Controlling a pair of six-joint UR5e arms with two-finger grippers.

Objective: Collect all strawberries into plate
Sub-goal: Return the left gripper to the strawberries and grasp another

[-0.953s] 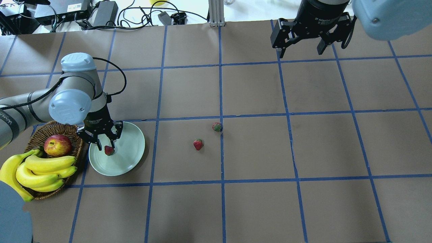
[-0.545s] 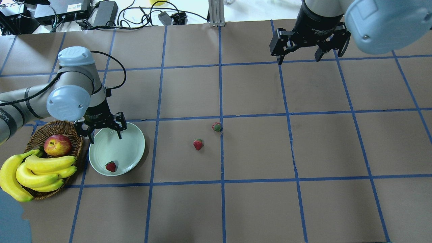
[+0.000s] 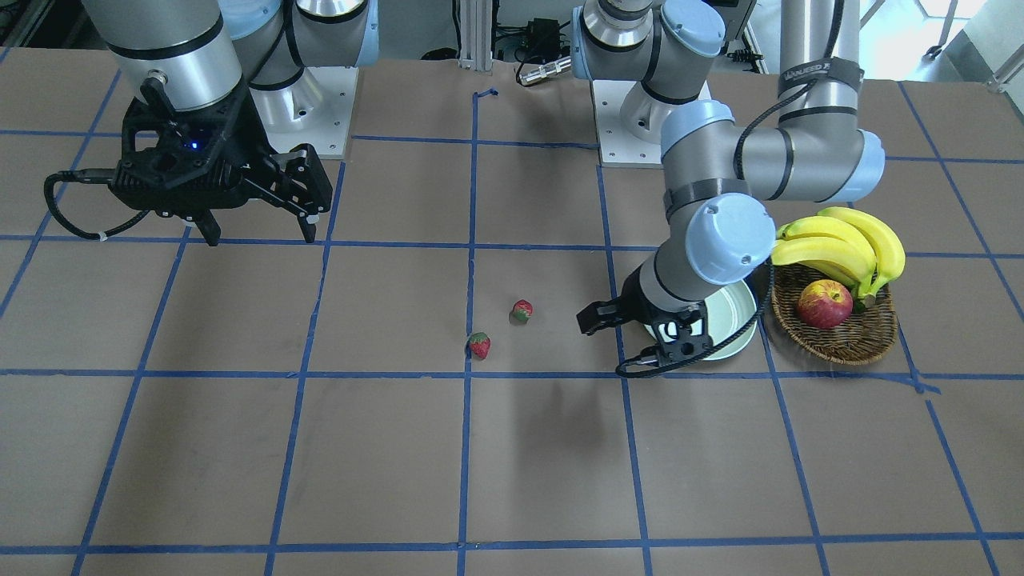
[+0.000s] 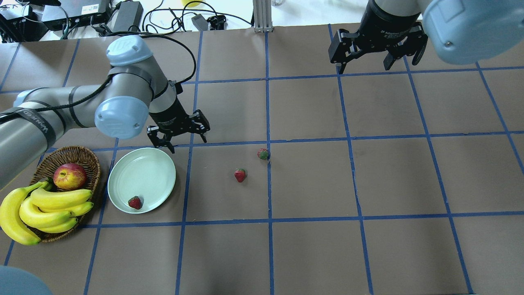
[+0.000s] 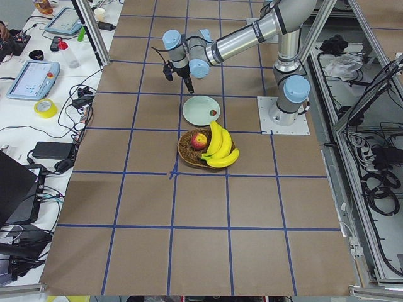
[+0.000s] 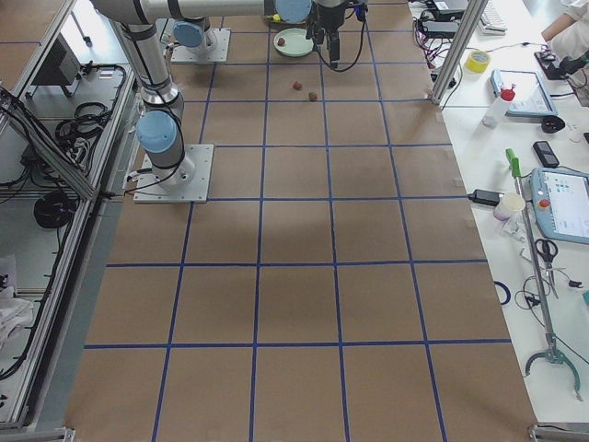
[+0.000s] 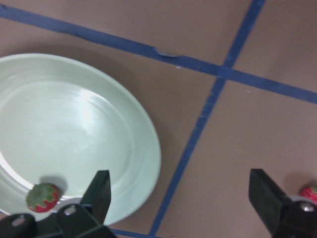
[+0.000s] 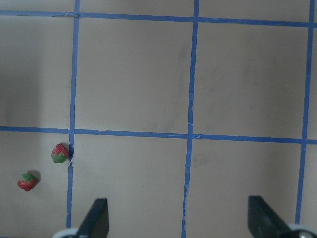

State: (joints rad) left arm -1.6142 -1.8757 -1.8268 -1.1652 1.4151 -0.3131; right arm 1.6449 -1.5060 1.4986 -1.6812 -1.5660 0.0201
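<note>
Jaws of the left gripper [image 4: 183, 141] stand spread wide with nothing between them, hanging over bare table [image 4: 311, 184] just past the far right rim of the plate [image 4: 123, 164]. The first strawberry [image 4: 134, 202] lies inside the plate at its near edge, apart from the gripper. The second strawberry [image 4: 240, 175] and the third strawberry [image 4: 263, 154] lie on the table to that gripper's right, near each other, the third just beside a blue tape line [image 4: 268, 123]. The right gripper [image 4: 363, 65] is also wide open and empty, over the table's far side and well apart from all three. A wicker basket [image 4: 49, 164] holding an apple [image 4: 69, 176] and bananas [image 4: 53, 205] sits just left of the plate
</note>
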